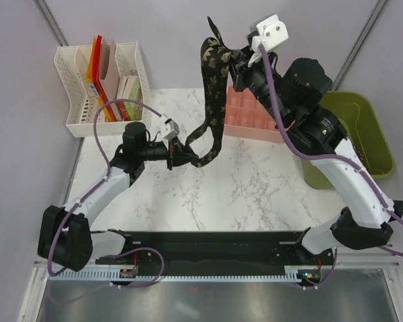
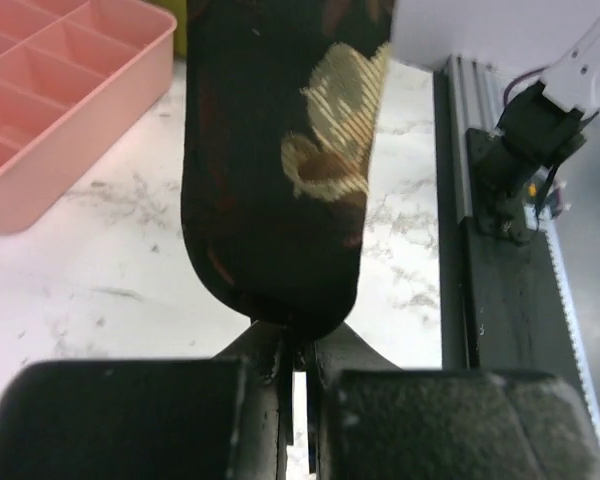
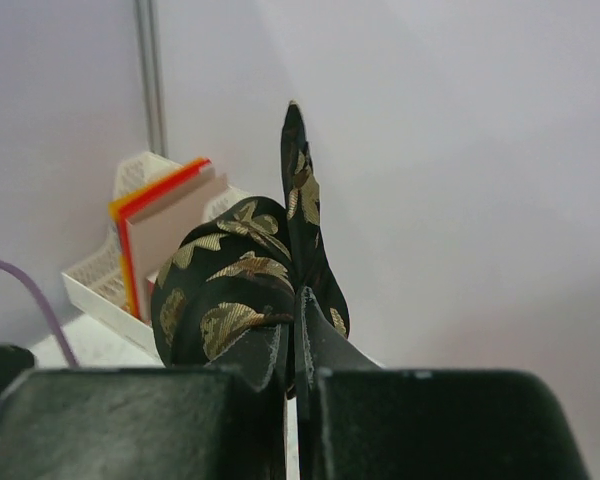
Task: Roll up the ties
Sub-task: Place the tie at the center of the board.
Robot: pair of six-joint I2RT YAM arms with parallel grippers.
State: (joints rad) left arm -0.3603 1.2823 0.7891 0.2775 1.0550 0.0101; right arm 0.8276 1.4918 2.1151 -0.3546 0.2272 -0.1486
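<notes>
Top external view: the tie (image 1: 213, 100) hangs unrolled above the table (image 1: 255, 194), left jaws shut on its near end, right jaws shut on its raised far end. All rolling remains.

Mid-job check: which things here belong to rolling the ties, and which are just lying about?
In the job: tie, pinched low by the left tool and high up by the right tool.
Lying about: pink compartment tray, white file rack, green bin.
</notes>
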